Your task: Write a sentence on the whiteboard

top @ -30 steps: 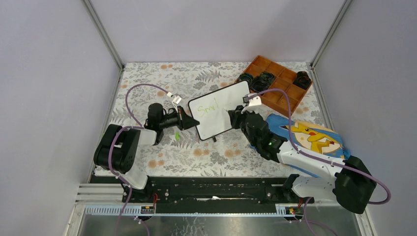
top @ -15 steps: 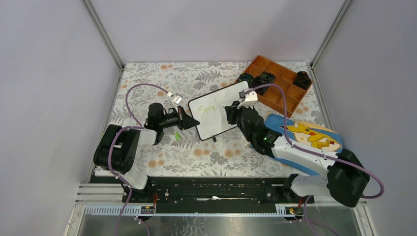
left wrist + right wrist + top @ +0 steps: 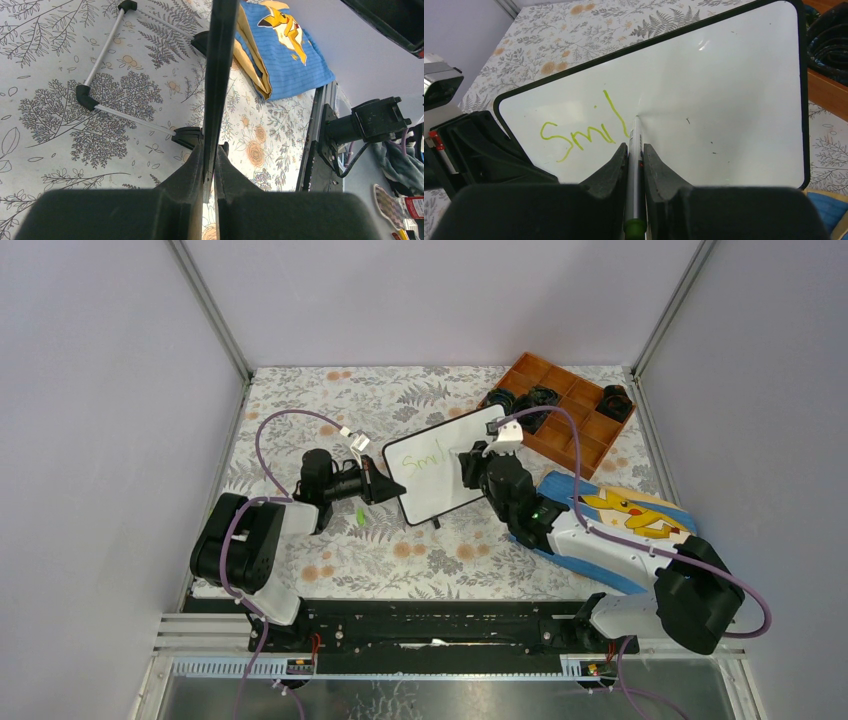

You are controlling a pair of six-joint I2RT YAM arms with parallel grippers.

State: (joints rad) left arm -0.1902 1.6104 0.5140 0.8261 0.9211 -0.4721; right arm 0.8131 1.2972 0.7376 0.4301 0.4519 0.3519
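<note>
Fern-printed cloth (image 3: 400, 550) is spread over the table, enclosed by smooth pale walls. On it the whiteboard (image 3: 435, 492), glossy, round-cornered and thinly black-framed, is stood at a tilt, its left edge pinched between the black fingers of the left gripper (image 3: 209, 150). A slim marker (image 3: 634, 140) is clamped in the right gripper (image 3: 635, 150), its tip laid against the board beside the green lettering (image 3: 579, 132) "Smil". A compartmented wooden tray (image 3: 575, 435) and a blue cloth (image 3: 640, 510) are seen to the right.

Whiteboard (image 3: 724, 90): glossy white face, smooth black frame. Marker (image 3: 635, 145): smooth grey plastic barrel. Cloth (image 3: 295, 65): blue ribbed fabric, matt. Tray (image 3: 575, 445): brown, wood-like, matt. Table cover (image 3: 330, 400): matt print
</note>
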